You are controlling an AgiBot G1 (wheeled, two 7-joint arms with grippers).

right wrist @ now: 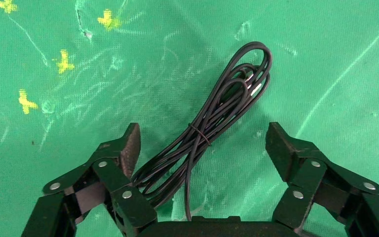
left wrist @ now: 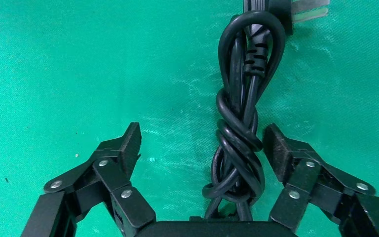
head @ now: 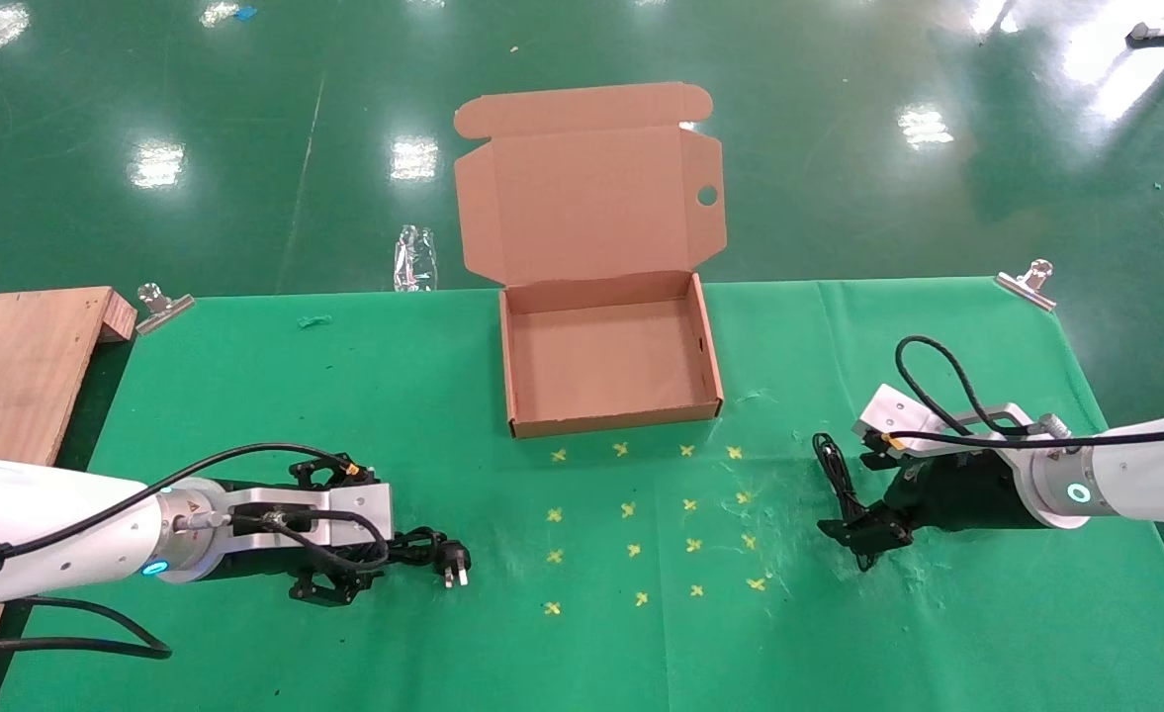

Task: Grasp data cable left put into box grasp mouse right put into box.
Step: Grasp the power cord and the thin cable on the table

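Now the left tool (left wrist: 201,148) sits wide around the cable (left wrist: 239,143); it looks floppy, so grab its knot.

The head camera looks down from above on the whole worktop (head: 344,396). Each wrist camera sits close over its own claw, facing the same green cloth.
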